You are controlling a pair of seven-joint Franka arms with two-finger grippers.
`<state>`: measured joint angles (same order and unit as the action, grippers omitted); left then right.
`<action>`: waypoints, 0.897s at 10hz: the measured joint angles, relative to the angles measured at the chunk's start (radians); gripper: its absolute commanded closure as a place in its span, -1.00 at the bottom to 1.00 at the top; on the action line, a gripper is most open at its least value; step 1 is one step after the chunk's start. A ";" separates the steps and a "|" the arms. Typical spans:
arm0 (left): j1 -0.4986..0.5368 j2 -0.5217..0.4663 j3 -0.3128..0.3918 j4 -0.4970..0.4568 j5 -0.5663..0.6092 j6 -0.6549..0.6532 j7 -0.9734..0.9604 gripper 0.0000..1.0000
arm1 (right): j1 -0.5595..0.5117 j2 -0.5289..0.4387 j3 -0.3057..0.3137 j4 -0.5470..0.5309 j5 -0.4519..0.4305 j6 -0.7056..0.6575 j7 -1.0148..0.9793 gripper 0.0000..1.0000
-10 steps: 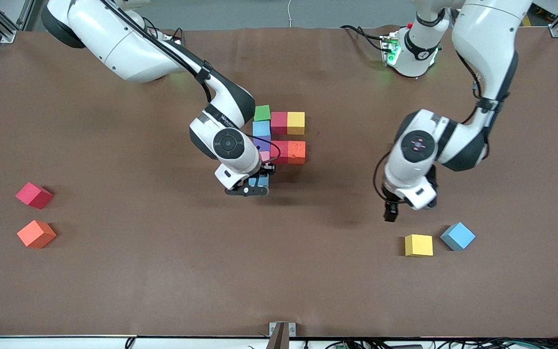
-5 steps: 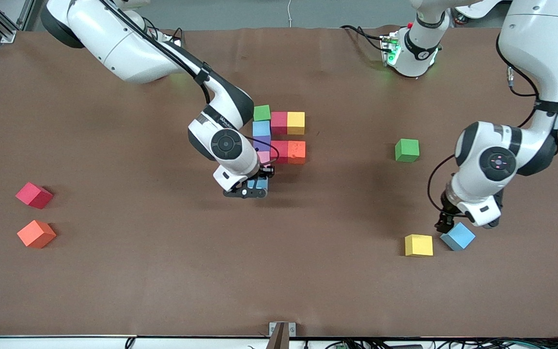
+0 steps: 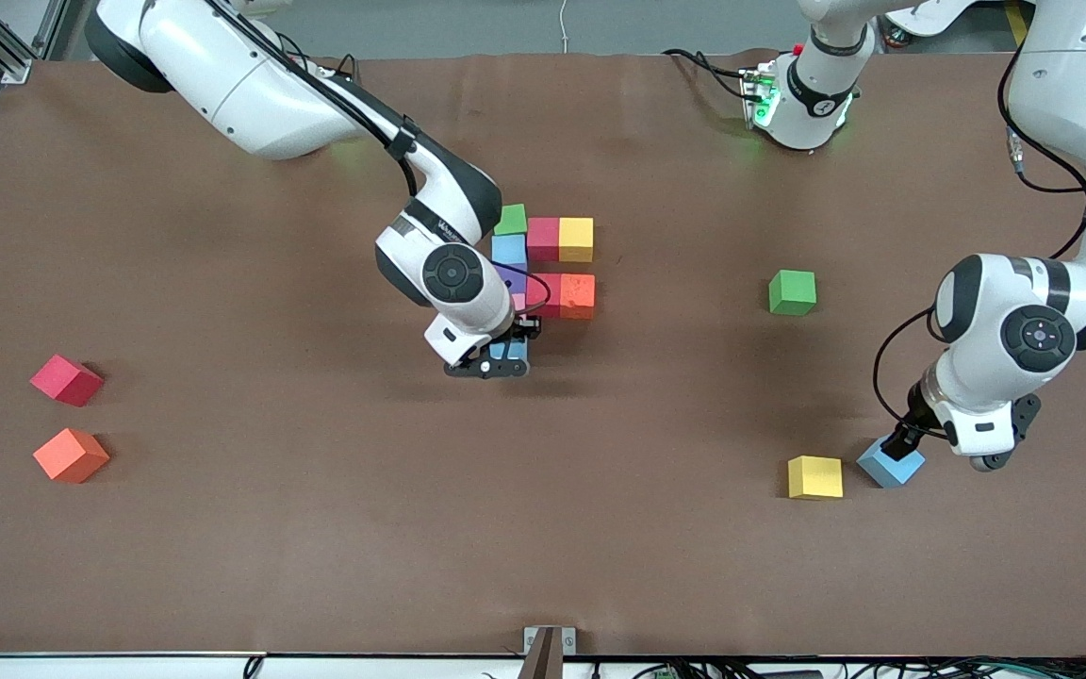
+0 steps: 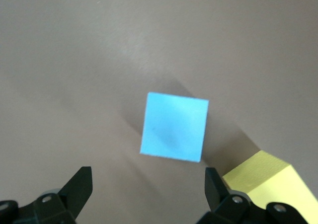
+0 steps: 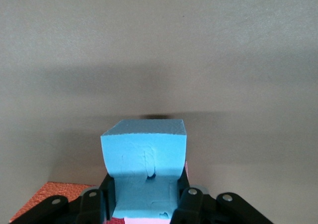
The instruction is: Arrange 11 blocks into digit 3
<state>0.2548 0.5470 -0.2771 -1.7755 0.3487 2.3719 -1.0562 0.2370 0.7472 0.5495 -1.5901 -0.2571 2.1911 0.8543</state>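
- Brown matte desk (image 3: 317,547) carries loose foam cubes and the part-built digit 3 (image 3: 552,269), its touching cubes squared in rows.
- Right arm bends down at the figure's near end; right tool (image 3: 503,363) is clenched on a light blue cube (image 5: 145,172), visibly dented.
- Left tool (image 4: 149,194), spread wide, hovers over another light blue cube (image 4: 174,127), a yellow cube (image 3: 814,476) just beside.

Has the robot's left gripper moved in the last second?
Yes. The left gripper swung toward the left arm's end of the table, past the yellow foam cube, and now hangs open over the light blue foam cube.
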 measured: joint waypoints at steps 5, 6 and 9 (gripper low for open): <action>0.013 0.100 0.006 0.051 0.000 0.107 0.041 -1.00 | 0.032 0.001 -0.052 -0.010 -0.002 0.040 0.000 0.48; 0.018 0.109 0.007 0.058 0.000 0.111 0.058 -1.00 | 0.037 0.001 -0.060 -0.012 -0.002 0.044 0.000 0.43; 0.026 0.130 0.007 0.071 0.010 0.133 0.075 -1.00 | 0.043 0.001 -0.063 -0.013 -0.003 0.048 0.000 -1.00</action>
<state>0.2805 0.6771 -0.2698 -1.7049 0.3592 2.5048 -0.9809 0.2797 0.7481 0.4868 -1.6031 -0.2596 2.2393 0.8543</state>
